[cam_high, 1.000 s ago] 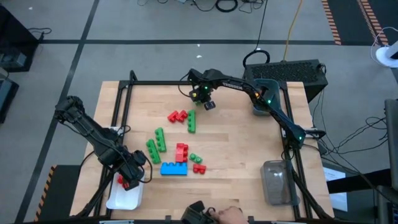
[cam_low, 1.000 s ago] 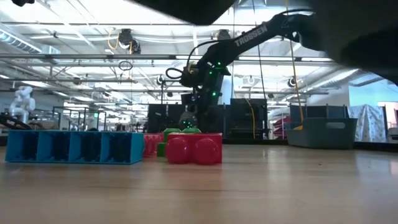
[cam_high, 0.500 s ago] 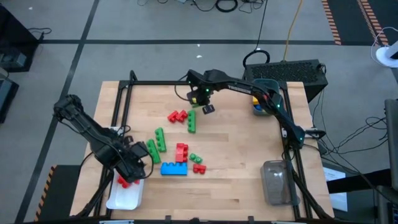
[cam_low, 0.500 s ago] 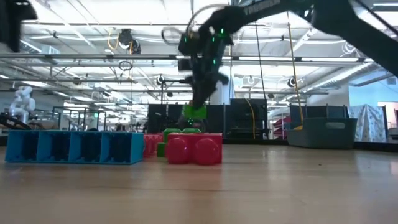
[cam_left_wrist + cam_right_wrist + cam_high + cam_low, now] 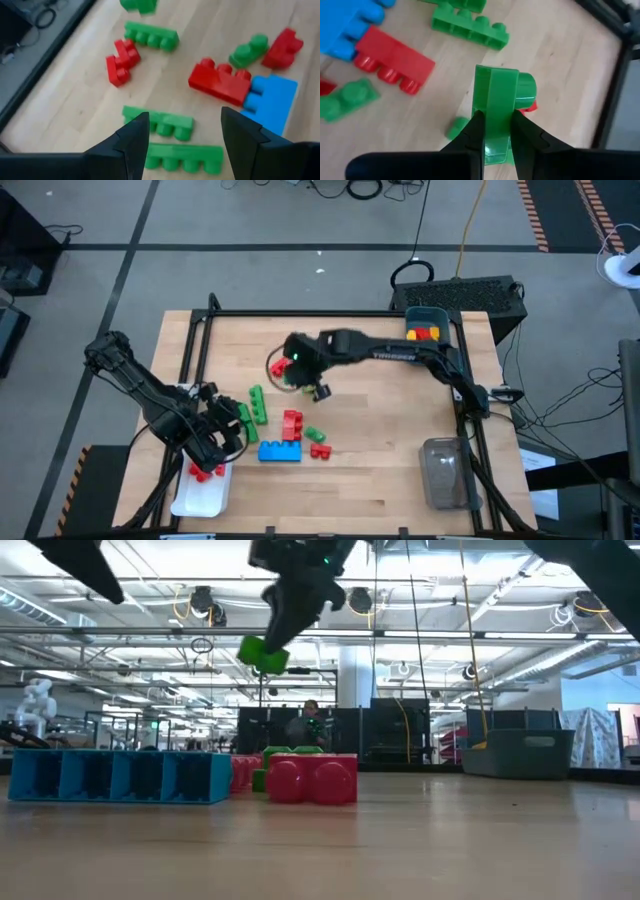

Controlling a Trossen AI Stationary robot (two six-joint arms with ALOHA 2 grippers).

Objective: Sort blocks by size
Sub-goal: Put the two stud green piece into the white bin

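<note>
My right gripper (image 5: 300,372) is shut on a green brick (image 5: 495,100) and holds it high over the table's middle; the low view shows the brick (image 5: 263,653) under the fingers. My left gripper (image 5: 228,432) is open and empty, above two green bars (image 5: 160,122) near the table's left side. Loose bricks lie flat on the table: a red pair (image 5: 278,366), green bars (image 5: 258,405), a red brick (image 5: 292,423), a blue brick (image 5: 279,451), a small green one (image 5: 314,434) and a small red one (image 5: 320,450). My right gripper pinches the green brick between its two fingers (image 5: 475,132), one on each flat side (image 5: 492,120), with the studs (image 5: 525,90) facing sideways. The fingers come from above, slanting down. The brick is lifted clear of the table.
A white tray (image 5: 190,502) at the near left holds red bricks (image 5: 205,472). A teal bin (image 5: 428,315) with yellow and red bricks stands at the far right, and a clear bin (image 5: 443,472) at the near right. Black frame rails edge the table.
My right gripper has gone from the far side toward the table's middle and left, kept hold of the green brick, and lifted it clear. My left gripper has moved from over the white tray toward the green bars.
</note>
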